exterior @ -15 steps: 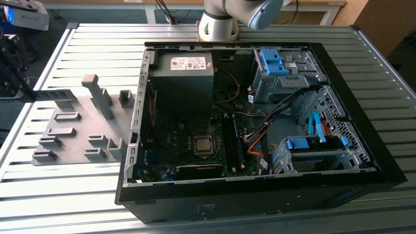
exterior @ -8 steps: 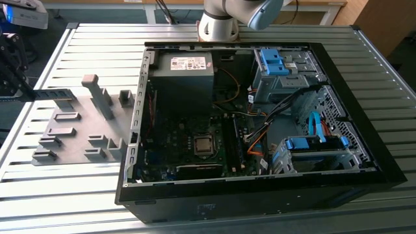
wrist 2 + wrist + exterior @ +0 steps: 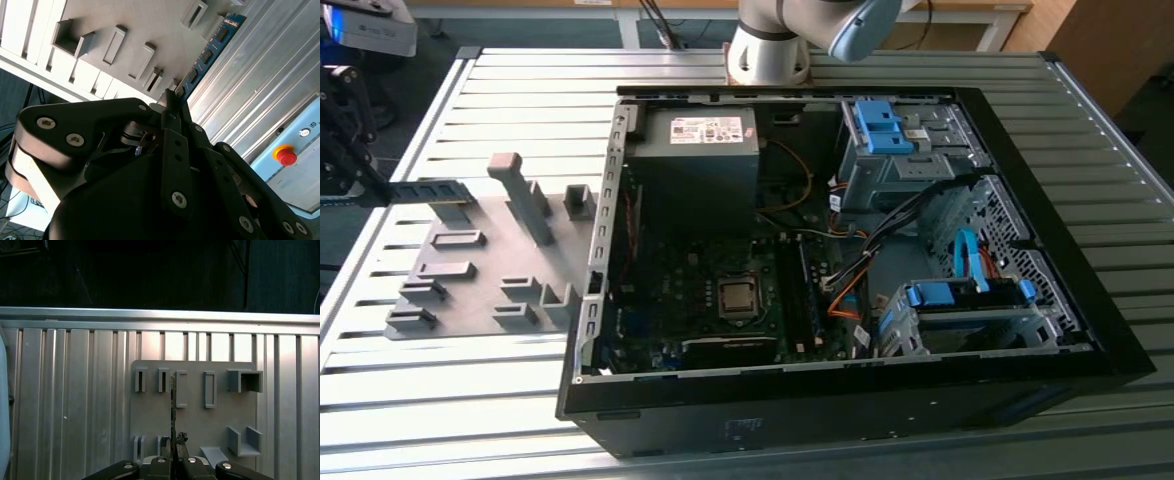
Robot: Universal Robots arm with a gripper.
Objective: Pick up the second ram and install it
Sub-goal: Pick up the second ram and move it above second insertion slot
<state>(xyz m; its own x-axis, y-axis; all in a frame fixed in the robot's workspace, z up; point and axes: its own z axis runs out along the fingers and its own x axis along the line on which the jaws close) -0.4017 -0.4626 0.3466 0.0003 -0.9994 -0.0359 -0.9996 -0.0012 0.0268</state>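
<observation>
I've got the gripper (image 3: 380, 193) clenched on the second ram (image 3: 434, 188), nine o'clock of the case (image 3: 606, 210) in the exterior view. Open table (image 3: 520, 100) rims the fixture plate (image 3: 478, 292).

A robotics lab or test workshop. The tabletop (image 3: 467, 400) is slotted aluminium profile, with a robot arm's base (image 3: 767, 55) mounted at its twelve o'clock edge in the exterior view. An opened desktop computer case (image 3: 854, 415) lies on it with the motherboard (image 3: 720, 300) bare, and at nine o'clock from the case sits a grey fixture plate (image 3: 474, 290) with holder blocks. The gripper (image 3: 172, 97) pinches the second ram (image 3: 207, 52). The second wrist view shows a red emergency-stop button (image 3: 285, 155) on a pale control box (image 3: 295, 180).
</observation>
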